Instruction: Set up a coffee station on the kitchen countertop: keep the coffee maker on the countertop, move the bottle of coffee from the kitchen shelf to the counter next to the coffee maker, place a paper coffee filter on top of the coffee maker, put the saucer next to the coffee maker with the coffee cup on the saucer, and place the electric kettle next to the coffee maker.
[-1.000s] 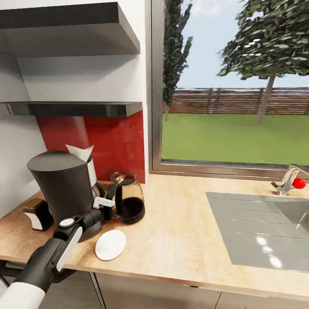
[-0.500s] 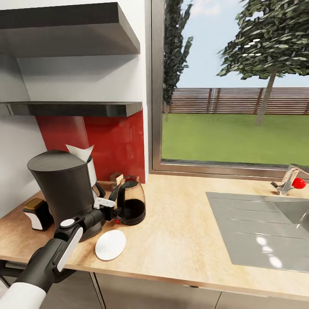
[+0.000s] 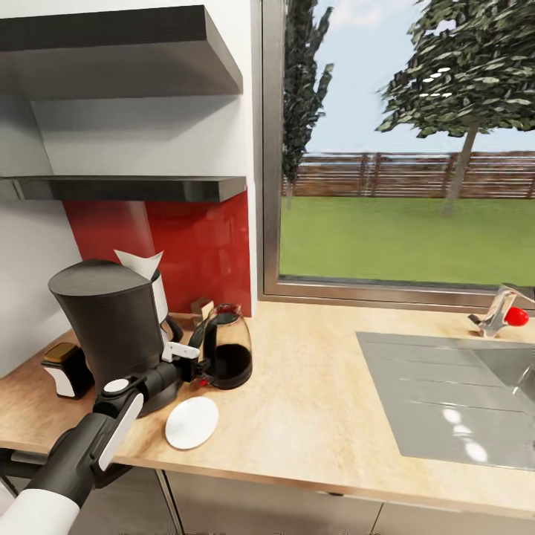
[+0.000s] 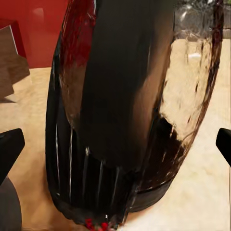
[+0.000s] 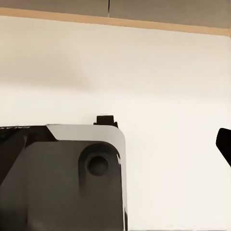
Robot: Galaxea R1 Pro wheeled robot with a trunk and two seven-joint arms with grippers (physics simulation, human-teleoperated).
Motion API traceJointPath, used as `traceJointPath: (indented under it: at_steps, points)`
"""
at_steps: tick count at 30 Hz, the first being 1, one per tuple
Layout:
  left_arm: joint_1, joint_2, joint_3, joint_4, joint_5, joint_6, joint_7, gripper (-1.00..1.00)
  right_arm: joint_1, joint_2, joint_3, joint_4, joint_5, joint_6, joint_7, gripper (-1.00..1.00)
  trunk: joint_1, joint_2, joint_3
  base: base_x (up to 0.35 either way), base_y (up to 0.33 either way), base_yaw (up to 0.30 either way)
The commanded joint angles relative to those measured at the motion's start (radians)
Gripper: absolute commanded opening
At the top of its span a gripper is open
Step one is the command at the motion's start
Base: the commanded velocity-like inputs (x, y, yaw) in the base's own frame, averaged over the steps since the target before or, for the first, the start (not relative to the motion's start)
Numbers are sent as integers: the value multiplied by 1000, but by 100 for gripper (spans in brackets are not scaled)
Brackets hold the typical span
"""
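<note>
Here the left gripper (image 3: 199, 365) sits at the kettle's (image 3: 225, 355) handle, lower left of the frame; its fingers (image 4: 10, 148) are spread wide either side of the kettle, not grasping it. The kettle stands just right of the coffee maker (image 3: 111, 327), filter (image 3: 140, 263) on top, likely its intended spot. Saucer (image 3: 192, 423) lies in front. Whether the right gripper is spread or clenched I cannot tell.

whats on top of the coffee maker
A white paper coffee filter sticks up behind the coffee maker's dark lid. Only the filter's upper edge shows; the lid covers its lower part, so how it sits cannot be seen.
</note>
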Motion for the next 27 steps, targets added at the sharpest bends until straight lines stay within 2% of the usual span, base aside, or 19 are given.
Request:
traceJointPath:
  at_steps: [1,5,15,27]
  points:
    - [0,0,-1,-1,11,7,1,100,-1,0,9,1,-10,-4,-1,100,0,-2,-2,-269,0,0]
    - [1,0,-1,-1,12,7,1,100,-1,0,9,1,-10,-3,-1,100,0,-2,-2,-200,0,0]
    - [1,1,-1,-1,14,7,-1,100,-1,0,9,1,-10,-3,-1,100,0,-2,-2,-51,0,0]
    - [13,3,2,-1,22,5,-5,100,-1,1,9,0,-11,-4,-1,100,0,-2,-2,-311,0,0]
